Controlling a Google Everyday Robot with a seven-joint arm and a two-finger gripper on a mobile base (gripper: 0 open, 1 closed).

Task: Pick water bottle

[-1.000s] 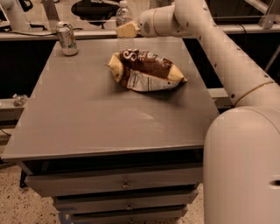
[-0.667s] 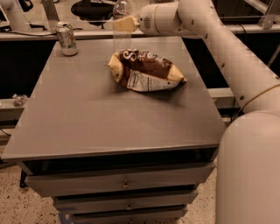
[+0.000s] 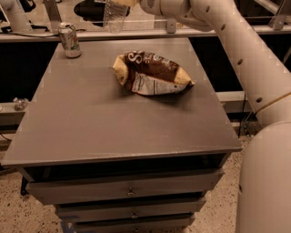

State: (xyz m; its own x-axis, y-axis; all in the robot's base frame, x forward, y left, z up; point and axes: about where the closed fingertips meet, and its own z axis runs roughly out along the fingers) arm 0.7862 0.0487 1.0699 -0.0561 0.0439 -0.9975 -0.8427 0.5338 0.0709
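Bottle: slim clear plastic water bottle, upper centre-left of the frame, upright. Its cap end is cut off by the top edge, and its base shows just above the table's far edge, seemingly clear of the surface.

Gripper: two-finger gripper with pale yellow pads, at the very top edge of the frame and mostly cropped. It is clamped on the upper part of the water bottle.

Arm: white jointed robot arm, running from the gripper down the right side of the frame to a bulky white body at lower right.

Can: short silver-green metal soda can, upright at the table's far left corner, upper left of the frame, well apart from the water bottle.

Bag: crumpled brown-and-yellow snack bag, lying flat on the far half of the table, upper centre of the frame, below the gripper.

Table: grey flat-topped table filling the middle of the frame.

Drawers: grey drawer fronts with small knobs, stacked under the table at lower centre.
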